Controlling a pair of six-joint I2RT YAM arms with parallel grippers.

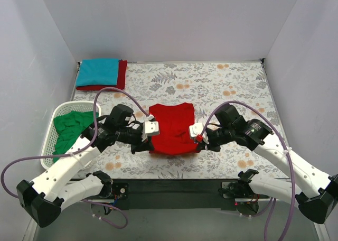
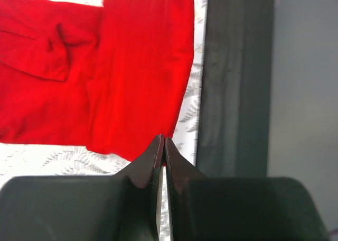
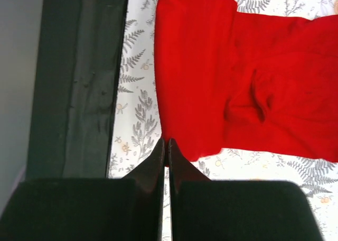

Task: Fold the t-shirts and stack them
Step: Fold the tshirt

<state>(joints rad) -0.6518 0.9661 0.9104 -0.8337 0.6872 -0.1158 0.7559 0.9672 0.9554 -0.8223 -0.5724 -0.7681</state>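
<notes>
Four shirts from above: red shirt (image 1: 171, 127) mid-tabletop (image 1: 227, 87) by the near edge, teal shirt (image 1: 98, 72) atop dark red shirt (image 1: 122, 74) at the far left corner, green shirt (image 1: 71, 127) in the left-edge basket (image 1: 50, 126). Left wrist: left end effector (image 2: 161, 141) closed at the red shirt's hem, grip unclear. Right wrist: right end effector (image 3: 166, 141) likewise.

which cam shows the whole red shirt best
Top external: the red shirt sits wholly in frame. Both wrist views crop it, each showing only one near corner and part of the body.
</notes>
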